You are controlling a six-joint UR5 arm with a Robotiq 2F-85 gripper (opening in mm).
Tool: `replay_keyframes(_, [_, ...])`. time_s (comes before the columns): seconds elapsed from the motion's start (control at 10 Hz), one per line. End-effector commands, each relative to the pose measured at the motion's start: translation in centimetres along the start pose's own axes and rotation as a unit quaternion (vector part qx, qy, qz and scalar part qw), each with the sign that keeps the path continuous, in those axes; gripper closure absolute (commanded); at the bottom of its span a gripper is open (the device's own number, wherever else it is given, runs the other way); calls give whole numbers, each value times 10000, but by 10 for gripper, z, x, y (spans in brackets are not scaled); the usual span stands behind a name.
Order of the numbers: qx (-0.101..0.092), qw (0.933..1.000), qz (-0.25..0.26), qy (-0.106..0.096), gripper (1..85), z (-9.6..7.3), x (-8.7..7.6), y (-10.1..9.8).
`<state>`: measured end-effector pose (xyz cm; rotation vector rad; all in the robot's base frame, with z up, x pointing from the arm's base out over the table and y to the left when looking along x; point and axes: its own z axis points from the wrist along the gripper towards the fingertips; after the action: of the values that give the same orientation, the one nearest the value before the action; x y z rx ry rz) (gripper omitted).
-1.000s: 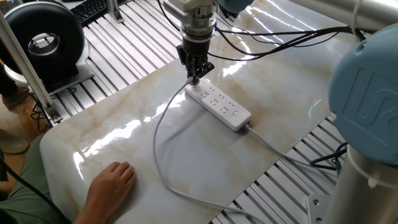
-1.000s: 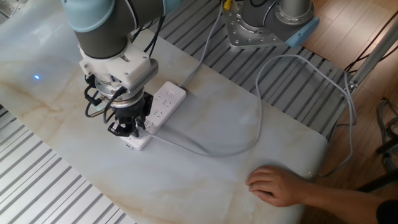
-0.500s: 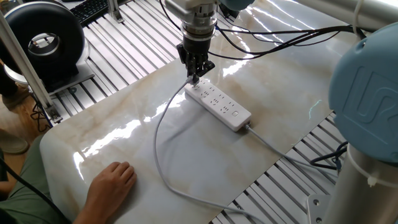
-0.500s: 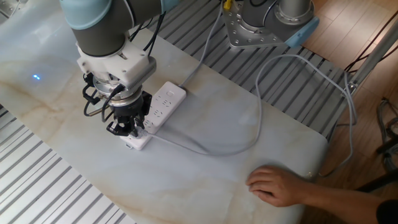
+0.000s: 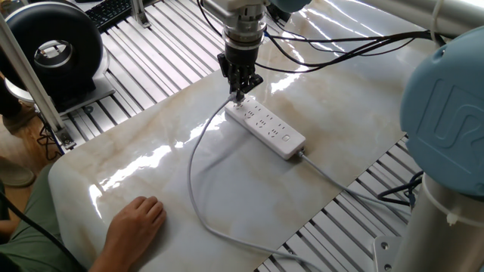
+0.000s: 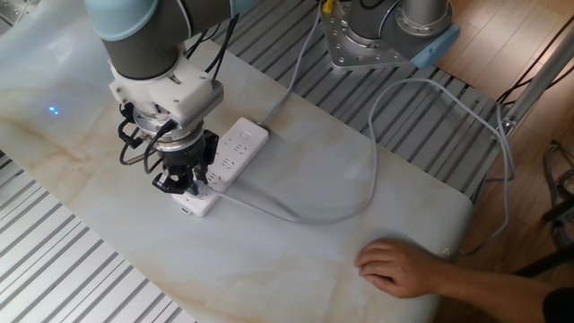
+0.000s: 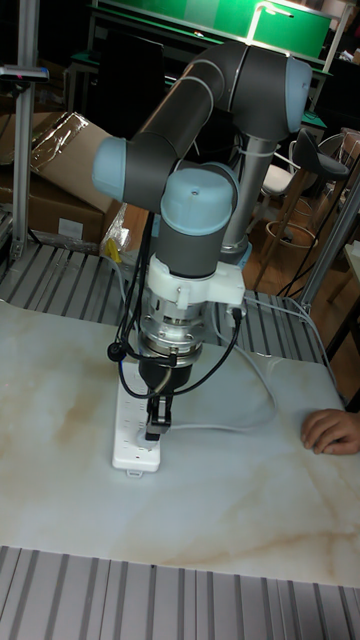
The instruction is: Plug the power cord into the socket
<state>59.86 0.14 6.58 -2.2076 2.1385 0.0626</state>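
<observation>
The socket point(image 5: 266, 128) is a long white power strip lying slantwise on the marble table, also seen in the other fixed view point(image 6: 237, 145) and the tall view point(image 7: 133, 452). My gripper point(image 5: 239, 95) points straight down over the strip's far end outlet, fingers shut on the plug of the power cord point(image 5: 192, 175). The plug is mostly hidden between the fingers; whether it sits in the holes I cannot tell. The thin grey cord trails from the gripper point(image 6: 186, 188) across the table point(image 6: 300, 218) in a wide loop. In the tall view the gripper point(image 7: 152, 432) touches the strip's near end.
A person's hand point(image 5: 138, 221) rests flat on the table near its edge, also visible in the other fixed view point(image 6: 402, 267). The strip's white lead point(image 5: 333, 180) runs off the table. Black robot cables point(image 5: 318, 45) hang behind the gripper. Slatted metal framing surrounds the marble top.
The gripper has shifted very slightly along the strip's end while holding the plug. The cord, strip and hand have stayed in place.
</observation>
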Motion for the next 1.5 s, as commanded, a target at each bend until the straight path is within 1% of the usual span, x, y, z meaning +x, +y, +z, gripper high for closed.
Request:
replay_keyframes(0.0, [-7, 9999, 130, -113, 847, 0, -4, 1])
replay_keyframes(0.4, [8, 9997, 191, -121, 847, 3, -8, 0])
replay_keyframes(0.7, [24, 9998, 168, -105, 847, 3, -6, -2])
replay_keyframes(1.1, [37, 9998, 174, -20, 847, 2, 0, -2])
replay_keyframes(1.4, [91, 9997, 204, 26, 847, 3, 2, -5])
